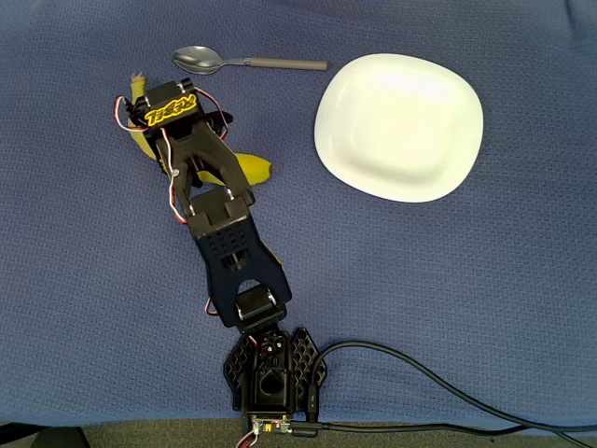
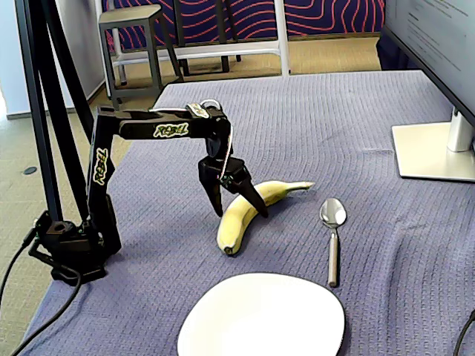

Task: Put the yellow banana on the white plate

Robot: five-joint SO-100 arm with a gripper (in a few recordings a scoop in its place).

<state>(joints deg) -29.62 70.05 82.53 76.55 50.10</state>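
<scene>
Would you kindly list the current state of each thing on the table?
yellow banana: lying on the cloth, unpeeled, not on the plate.
white plate: bare, resting on the cloth.
spoon: lying flat beside the banana.
gripper: open, fingers straddling the banana.

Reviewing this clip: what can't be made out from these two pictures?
- Middle of the banana: in the overhead view the arm covers it.
- Grip: the gripper straddles the banana in the fixed view, but contact of the fingers is not clear.
- Near edge of the plate: cut off by the bottom of the fixed view.
- Any marking on the spoon: too small.
</scene>
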